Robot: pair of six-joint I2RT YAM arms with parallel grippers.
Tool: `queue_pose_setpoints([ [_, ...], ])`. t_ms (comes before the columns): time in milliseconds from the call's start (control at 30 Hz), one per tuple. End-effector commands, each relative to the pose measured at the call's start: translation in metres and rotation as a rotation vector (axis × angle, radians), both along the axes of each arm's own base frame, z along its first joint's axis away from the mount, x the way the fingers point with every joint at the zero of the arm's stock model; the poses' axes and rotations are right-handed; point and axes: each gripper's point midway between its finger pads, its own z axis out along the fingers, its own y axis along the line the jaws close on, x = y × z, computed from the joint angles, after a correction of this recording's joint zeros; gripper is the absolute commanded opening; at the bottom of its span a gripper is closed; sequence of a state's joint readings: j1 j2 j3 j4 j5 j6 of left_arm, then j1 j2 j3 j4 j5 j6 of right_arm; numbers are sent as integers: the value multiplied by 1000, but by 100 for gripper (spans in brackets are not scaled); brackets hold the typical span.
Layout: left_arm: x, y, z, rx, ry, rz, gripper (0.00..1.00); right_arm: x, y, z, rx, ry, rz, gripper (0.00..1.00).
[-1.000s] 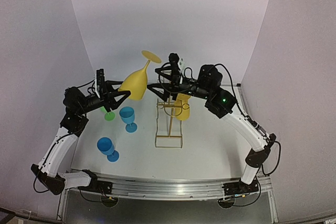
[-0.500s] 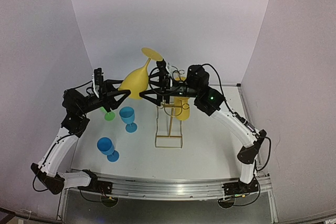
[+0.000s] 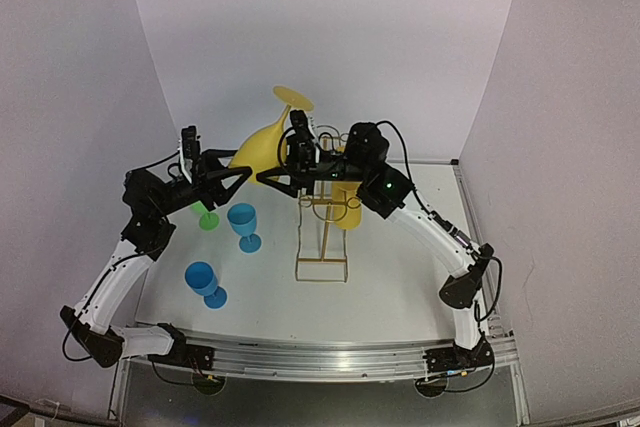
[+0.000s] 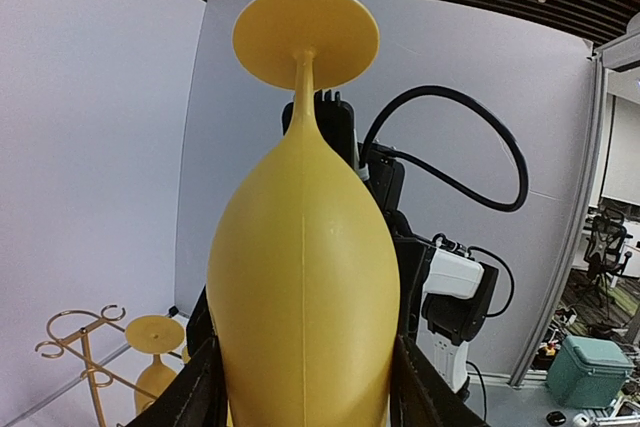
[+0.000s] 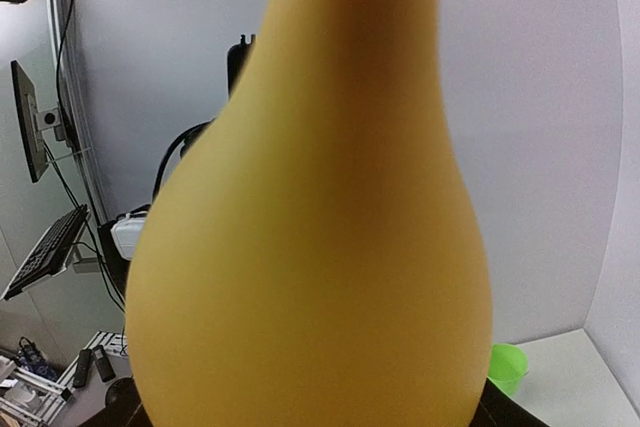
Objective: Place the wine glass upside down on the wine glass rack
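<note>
HANDOVER IN MID-AIR: Above the table, the left claw grips the yellow wine glass by the wide part of its bowl. Its fingers press on both sides, and the glass is foot-up, tilted toward the right arm. The right claw reaches in from the opposite side, jaws spread around the same bowl. Its wrist view is filled with yellow, so I cannot tell whether it has bitten yet. The gold wire wine glass rack stands near, to the right, with a second yellow glass foot-up at its upper part. Two blue glasses and a green glass stand on the left.

The step in hand looks like a transfer between arms. Done well, the right claw squeezes squarely on the bowl, apart from the left's fingers, before the left lets go. A smooth, rounded bowl may slip from a light pinch. The glass then wants carrying foot-up to a free loop, clear of its hung neighbour.
</note>
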State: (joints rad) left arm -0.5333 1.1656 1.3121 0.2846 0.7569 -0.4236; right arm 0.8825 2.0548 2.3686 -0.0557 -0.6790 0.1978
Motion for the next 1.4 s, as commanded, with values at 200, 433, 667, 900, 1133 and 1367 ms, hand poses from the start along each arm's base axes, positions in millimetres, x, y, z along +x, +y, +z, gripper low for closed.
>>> queue_pose_setpoints([
  [200,-14,-7,3,-10,-27,-63,0,3,3,17,77,-3,10,38],
  [433,-14,-5,-5,5,-29,-40,7,0,-7,18,68,-28,-29,23],
  [667,-11,0,-11,38,-58,24,59,0,-24,12,40,-71,-123,13],
  [900,-7,8,-14,65,-82,111,96,7,-45,0,-22,-98,-261,9],
  [1133,-1,20,-14,78,-99,214,100,32,-88,-16,-219,-111,-547,7],
  [1367,2,29,-27,100,-82,261,100,41,-176,-50,-518,-86,-869,7],
])
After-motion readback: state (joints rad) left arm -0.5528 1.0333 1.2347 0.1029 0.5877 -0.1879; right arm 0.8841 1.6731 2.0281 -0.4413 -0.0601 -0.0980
